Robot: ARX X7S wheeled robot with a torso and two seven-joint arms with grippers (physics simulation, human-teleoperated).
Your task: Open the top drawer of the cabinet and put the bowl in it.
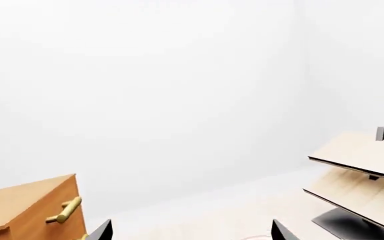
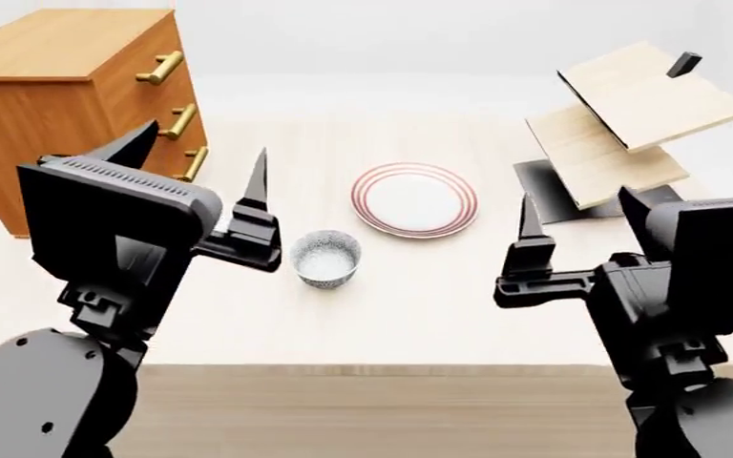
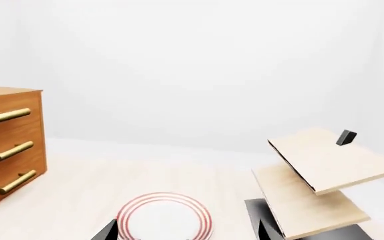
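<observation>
Both grippers, left (image 2: 201,167) and right (image 2: 576,215), spread wide and empty; bowl (image 2: 325,258) on table (image 2: 380,305), top drawer (image 2: 150,59) closed.

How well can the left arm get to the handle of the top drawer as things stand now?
Probably yes. The left gripper is open and empty, just in front of the cabinet, and nothing lies between it and the top drawer's handle. The bowl sits off to the side.
</observation>
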